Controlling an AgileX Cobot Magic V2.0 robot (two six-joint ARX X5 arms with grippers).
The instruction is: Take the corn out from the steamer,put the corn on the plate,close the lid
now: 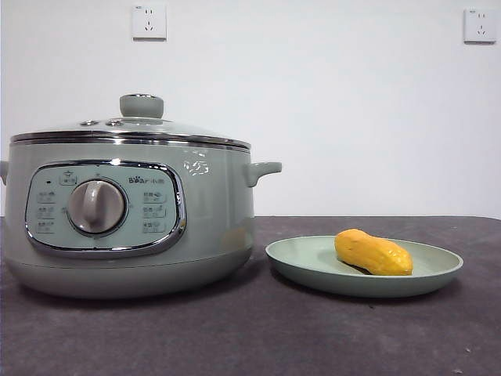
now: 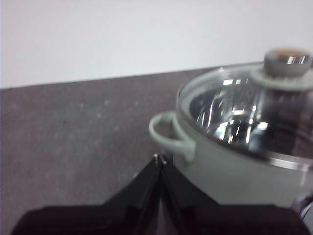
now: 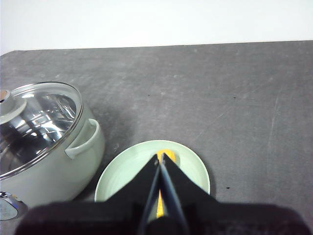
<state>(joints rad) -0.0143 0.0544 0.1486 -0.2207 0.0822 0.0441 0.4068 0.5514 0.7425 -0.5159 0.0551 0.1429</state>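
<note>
a: where's the corn (image 1: 373,252) now?

b: lying on its side in the plate (image 1: 438,266), toward the middle. the plate sits on the tabletop (image 1: 235,337) just beside the steamer (image 1: 129,211), on the side with the small handle, and the lid (image 1: 133,125) rests closed on the pot's rim.

a: how would it handle?

b: i'd judge it light, firm, with a bumpy skin that grips well. take it across the thick middle; the rounded ends would slip.

a: and the lid?

b: glass, so fragile and heavier. the pale knob is the only sensible hold.

a: the claws?

b: right gripper (image 3: 160,159) hangs above the plate, jaws pressed together, holding nothing. left gripper (image 2: 160,159) sits near the steamer's other handle, also closed and empty.
</note>
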